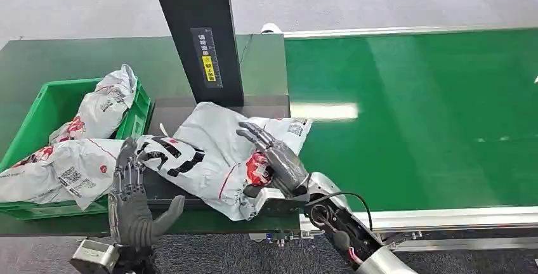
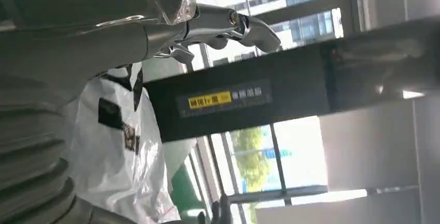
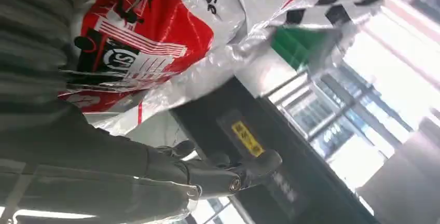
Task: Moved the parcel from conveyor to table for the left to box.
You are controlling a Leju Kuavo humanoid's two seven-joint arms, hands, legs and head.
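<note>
Green and shiny, the conveyor belt (image 1: 412,115) runs off to the right, and a dark table (image 1: 266,65) sits next to it on the left. Big windows show in both wrist views.

A white parcel (image 1: 216,153) lies on the dark table, just in front of a black post (image 1: 196,33). The right hand (image 1: 276,160) is on edge at the right end of the parcel with its fingers (image 1: 254,132) stretched out long. Its palm faces the bag and does not wrap around it. Its silver arm comes in from below, on the right.

The left hand (image 1: 130,204) stands up at the near edge of the table, just beside the parcel. Its fingers point up and are spread apart, with the thumb out to the side. It holds nothing.

A green box (image 1: 136,118) sits on the left with more white bags (image 1: 101,109) in it.

The parcel has thick black marks and a red patch (image 3: 140,37) with the letters "SF" and "mise" next to it. The post has a label (image 1: 208,55) with a yellow bit; its words are too small to read
</note>
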